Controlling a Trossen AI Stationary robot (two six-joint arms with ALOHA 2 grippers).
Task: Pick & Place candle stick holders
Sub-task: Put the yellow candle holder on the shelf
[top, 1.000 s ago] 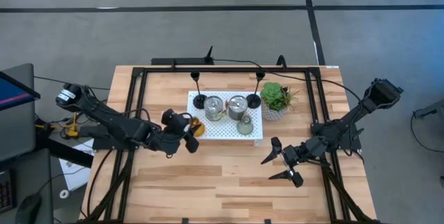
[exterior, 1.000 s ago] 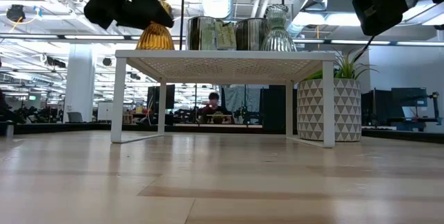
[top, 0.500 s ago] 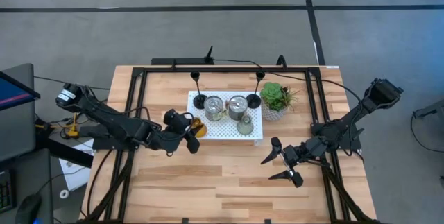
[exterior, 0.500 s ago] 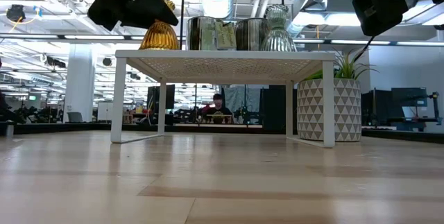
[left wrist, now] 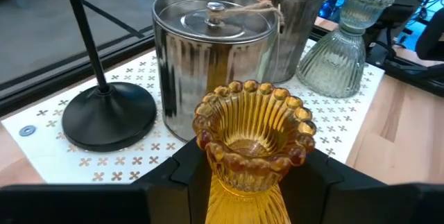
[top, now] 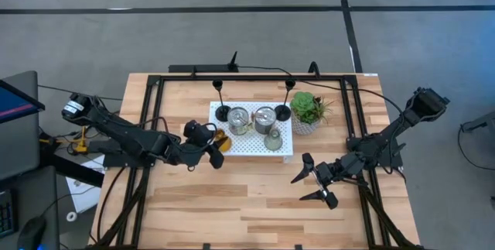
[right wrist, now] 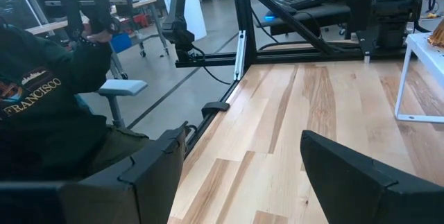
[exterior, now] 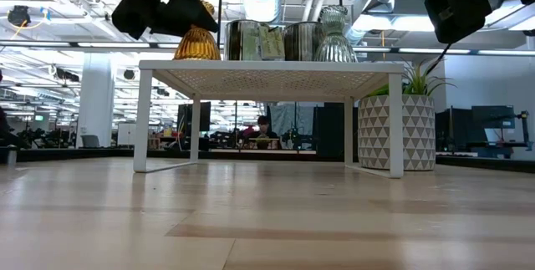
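My left gripper (top: pixel 210 151) is shut on the amber glass candle stick holder (left wrist: pixel 251 130), holding it at the left end of the white perforated tray (top: pixel 252 146). I cannot tell whether its foot (exterior: pixel 197 48) touches the tray top. On the tray stand two black holders (top: pixel 223 113) (top: pixel 283 113) with thin stems on round bases, two silver cups (top: pixel 239 120) (top: pixel 265 118) and a grey-green glass holder (top: pixel 272 139). My right gripper (top: pixel 313 185) hangs open over bare table, to the right of and nearer than the tray. My left gripper pinches the amber holder between its two fingers (left wrist: pixel 182 175) at the narrow neck (left wrist: pixel 239 182) just below the scalloped rim. The fingers come nearly level from the table's left. The holder stands upright, its mouth up.
A green plant in a patterned white pot (top: pixel 308 112) stands just right of the tray. A black frame (top: pixel 152 118) runs along the table's sides. Bare wood (top: pixel 247 196) lies in front of the tray. A person in dark clothes (right wrist: pixel 41 113) sits beyond the table's edge.
My left gripper has swung a little toward the table's right with the amber holder, carrying it farther in over the tray's left end. The holder stays upright.
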